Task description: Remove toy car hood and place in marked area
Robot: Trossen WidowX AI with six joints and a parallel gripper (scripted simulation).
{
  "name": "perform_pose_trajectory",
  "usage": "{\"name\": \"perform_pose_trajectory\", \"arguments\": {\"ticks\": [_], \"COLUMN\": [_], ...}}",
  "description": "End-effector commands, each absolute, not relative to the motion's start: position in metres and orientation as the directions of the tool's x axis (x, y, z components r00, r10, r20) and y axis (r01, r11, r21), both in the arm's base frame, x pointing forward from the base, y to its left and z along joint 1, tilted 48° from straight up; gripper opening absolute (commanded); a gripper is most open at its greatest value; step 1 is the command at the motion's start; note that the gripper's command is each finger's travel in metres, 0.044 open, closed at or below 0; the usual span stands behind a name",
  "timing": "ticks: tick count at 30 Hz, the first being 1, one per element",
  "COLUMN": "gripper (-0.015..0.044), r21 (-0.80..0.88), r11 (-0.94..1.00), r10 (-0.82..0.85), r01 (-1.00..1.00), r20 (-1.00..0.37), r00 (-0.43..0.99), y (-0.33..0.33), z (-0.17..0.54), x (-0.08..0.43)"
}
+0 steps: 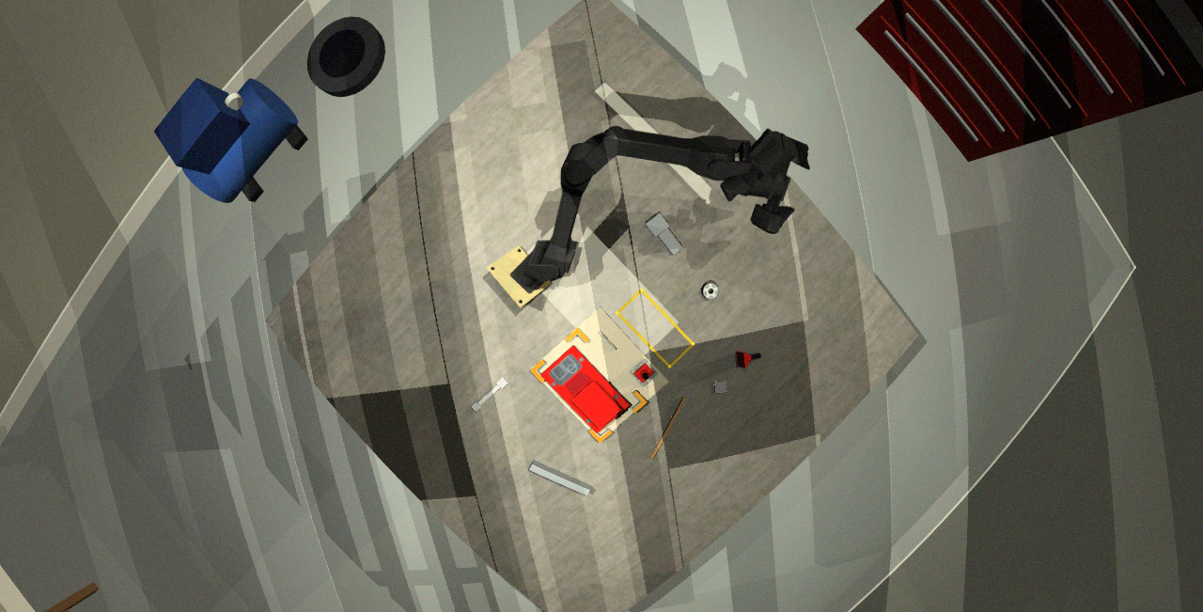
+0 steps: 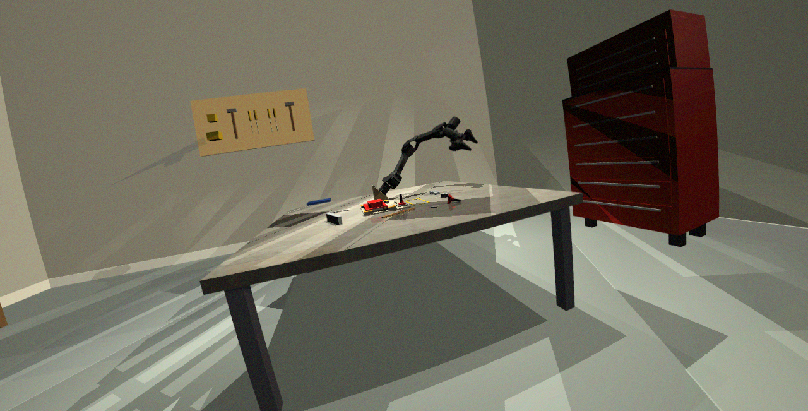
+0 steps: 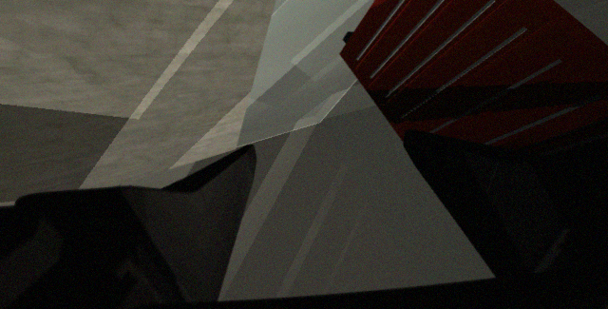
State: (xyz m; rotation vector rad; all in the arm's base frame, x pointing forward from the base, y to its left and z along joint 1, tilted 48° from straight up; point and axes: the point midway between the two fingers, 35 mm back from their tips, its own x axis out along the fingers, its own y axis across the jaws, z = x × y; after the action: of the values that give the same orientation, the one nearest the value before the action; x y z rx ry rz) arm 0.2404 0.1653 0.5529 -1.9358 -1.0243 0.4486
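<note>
Your biggest landmark is the red tool cabinet (image 2: 641, 120), standing on the floor well apart from the table (image 2: 429, 227); in the wrist view its drawers (image 3: 475, 57) fill the upper right corner. The table carries your arm and the toy car. Your arm (image 1: 588, 179) rises from its tan base plate (image 1: 508, 275) and reaches out high above the table top, and the gripper (image 1: 770, 192) hangs in the air over the side nearest the cabinet. Its jaws are spread wide with nothing between them and nothing touching them; in the wrist view you see one dark fingertip (image 3: 233, 171) on the left and the other on the right, with only table edge and floor in the gap.

The toy car (image 1: 580, 385) sits in its orange-cornered fixture, well apart from the gripper. Its red hood (image 1: 599, 402) is on the car, beside the grey cabin part. The marked area (image 1: 656, 326), a yellow outline, lies just beside the car's fixture, on the side toward the cabinet. Near it you find a small red block (image 1: 643, 372), a red clamp-like piece (image 1: 745, 357), a white round part (image 1: 710, 290) and a grey bracket (image 1: 663, 232)
</note>
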Motion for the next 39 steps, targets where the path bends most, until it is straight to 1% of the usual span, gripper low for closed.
{"name": "perform_pose_trajectory", "arguments": {"ticks": [1,5,10,13,17,20,25,30,34,39], "gripper": [0.0440,0.0440,0.0440,0.0440,0.0440,0.0440,0.0440,0.0440,0.0440,0.0440], "r21": [-0.911,-0.954,-0.958,-0.938,-0.909,-0.852,-0.677,-0.440,-0.207,0.094], "r11": [-0.295,-0.286,-0.230,-0.167,-0.114,-0.044,0.133,0.333,0.498,0.667], "r10": [0.753,0.699,0.628,0.587,0.560,0.532,0.484,0.459,0.460,0.492], "r01": [0.288,0.085,-0.168,-0.303,-0.402,-0.522,-0.724,-0.834,-0.842,-0.739], "r20": [-0.036,-0.147,-0.278,-0.341,-0.392,-0.462,-0.593,-0.697,-0.760,-0.801], "r00": [0.657,0.700,0.727,0.734,0.730,0.709,0.643,0.550,0.459,0.342], "y": [0.157,0.141,0.114,0.097,0.083,0.065,0.024,-0.018,-0.053,-0.092], "z": [0.515,0.479,0.432,0.409,0.389,0.360,0.299,0.239,0.190,0.133], "x": [0.285,0.323,0.362,0.381,0.393,0.407,0.427,0.434,0.429,0.412]}}
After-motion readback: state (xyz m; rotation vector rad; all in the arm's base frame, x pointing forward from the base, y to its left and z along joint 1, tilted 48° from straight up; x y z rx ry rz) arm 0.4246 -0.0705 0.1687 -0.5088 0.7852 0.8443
